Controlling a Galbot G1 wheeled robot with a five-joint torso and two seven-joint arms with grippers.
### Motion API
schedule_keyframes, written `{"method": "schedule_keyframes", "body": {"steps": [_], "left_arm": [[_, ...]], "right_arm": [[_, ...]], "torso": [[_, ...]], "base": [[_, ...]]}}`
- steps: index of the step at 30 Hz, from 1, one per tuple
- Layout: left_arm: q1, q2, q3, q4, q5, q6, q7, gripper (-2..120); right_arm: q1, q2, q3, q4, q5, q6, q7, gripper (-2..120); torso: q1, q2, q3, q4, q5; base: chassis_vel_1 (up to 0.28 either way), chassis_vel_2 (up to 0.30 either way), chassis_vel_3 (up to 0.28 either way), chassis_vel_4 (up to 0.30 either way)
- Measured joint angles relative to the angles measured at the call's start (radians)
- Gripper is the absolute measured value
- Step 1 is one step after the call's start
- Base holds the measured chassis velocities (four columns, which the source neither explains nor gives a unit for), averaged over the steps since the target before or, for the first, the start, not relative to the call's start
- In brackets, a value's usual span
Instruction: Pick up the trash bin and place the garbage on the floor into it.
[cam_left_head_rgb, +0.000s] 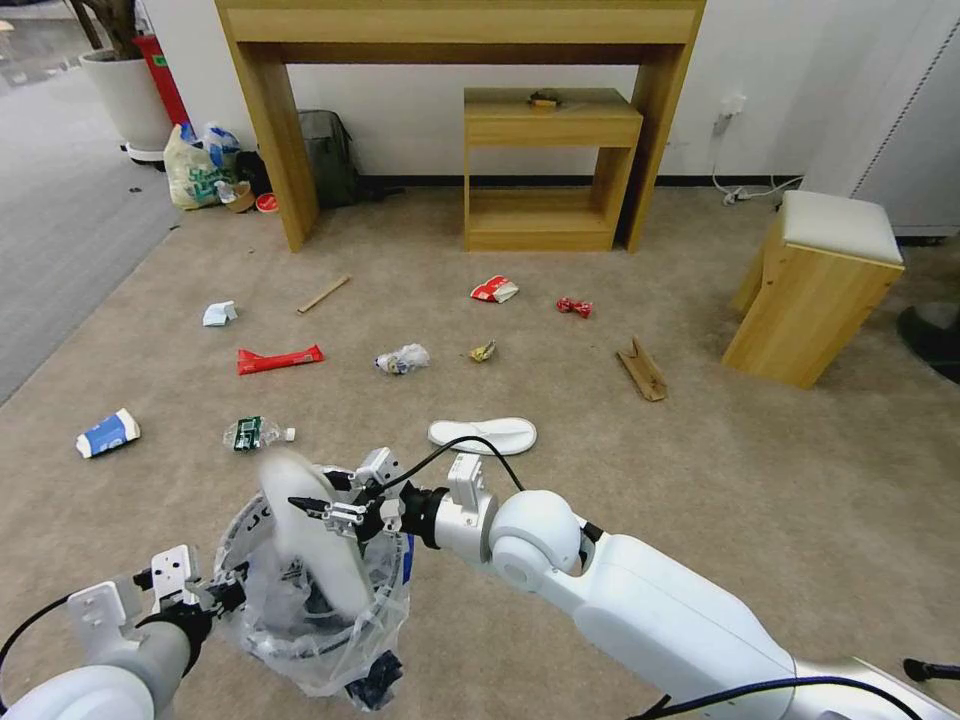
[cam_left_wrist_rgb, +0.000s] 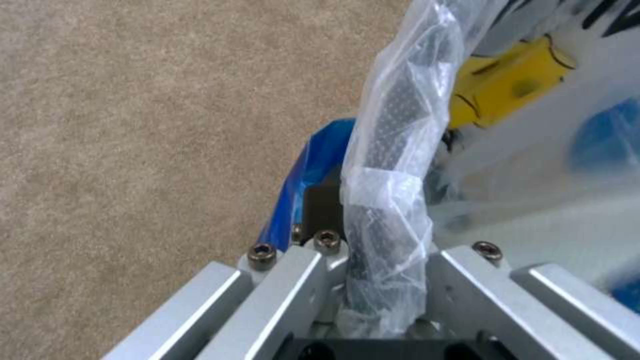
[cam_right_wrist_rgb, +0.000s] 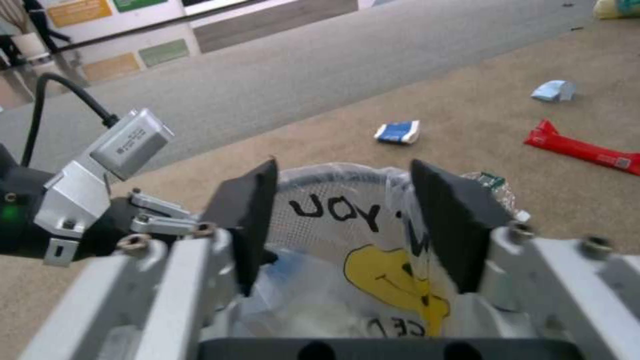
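Left pincer pinches the trash bin rim; right pincer, spread, hangs over its mouth, a blurred white slipper falling beneath. Risk: the long slipper may catch the rim, tip out, or wrench the bin loose.

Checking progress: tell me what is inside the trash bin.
A blurred white slipper in the trash bin, below the open right tool; left tool grips the rim. Crumpled liner hides anything deeper.
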Motion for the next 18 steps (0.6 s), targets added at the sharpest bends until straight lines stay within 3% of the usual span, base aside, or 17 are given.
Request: {"method": "schedule_keyframes", "body": {"steps": [3,10,15,18], "left_arm": [[-0.005,0.008,0.000,0.000,-0.015,0.000,-0.005,0],[-0.009,0.015,0.000,0.014,-0.027,0.000,-0.013,0],[-0.009,0.015,-0.001,0.026,-0.026,0.000,-0.012,0],[-0.010,0.015,-0.004,0.031,-0.024,0.000,-0.011,0]], "right_arm": [[-0.003,-0.008,0.013,0.012,0.000,0.001,0.005,75],[-0.013,-0.015,0.079,0.047,0.002,0.003,0.025,96],[-0.032,-0.046,0.137,0.083,0.005,-0.003,0.040,100],[-0.076,-0.083,0.222,0.095,0.006,-0.005,0.046,100]], "torso": [[0.000,0.000,0.000,-0.0001,0.0000],[0.000,0.000,0.000,0.0001,0.0000],[0.000,0.000,0.000,0.0000,0.0000],[0.000,0.000,0.000,0.0000,0.0000]], "base": [[0.000,0.000,0.000,0.000],[0.000,0.000,0.000,0.000],[0.000,0.000,0.000,0.000],[0.000,0.000,0.000,0.000]]}}
